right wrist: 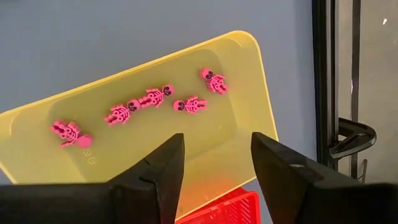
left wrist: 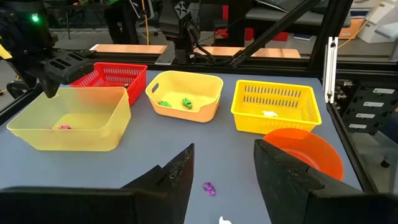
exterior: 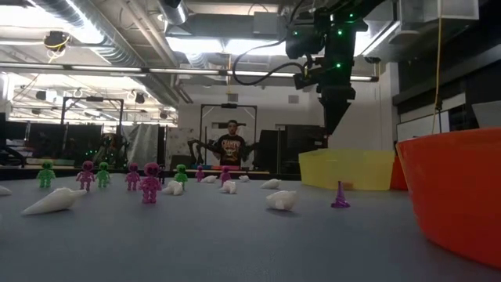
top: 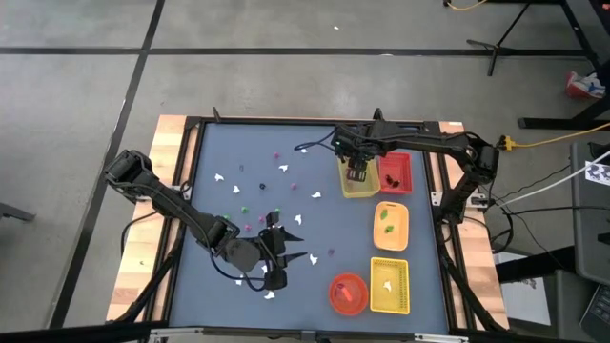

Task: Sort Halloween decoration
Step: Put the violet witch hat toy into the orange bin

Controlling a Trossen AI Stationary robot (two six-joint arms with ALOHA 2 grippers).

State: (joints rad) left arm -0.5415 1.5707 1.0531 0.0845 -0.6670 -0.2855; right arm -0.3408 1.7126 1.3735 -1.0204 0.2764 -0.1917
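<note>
Five pink skeletons already in the pale yellow bin

Five pink skeleton figures (right wrist: 159, 94) lie inside the pale yellow bin (top: 360, 183), likely the pink sorting spot. The right gripper (right wrist: 214, 163) hangs above it, jaws spread and empty. The left gripper (top: 278, 255) waits high over the mat, jaws parted, near scattered white ghosts (top: 317, 196). No readable labels show anywhere.

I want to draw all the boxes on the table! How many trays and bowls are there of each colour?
yellow trays: 2
red tray: 1
orange tray: 1
red-orange bowl: 1
Total: 5
</note>
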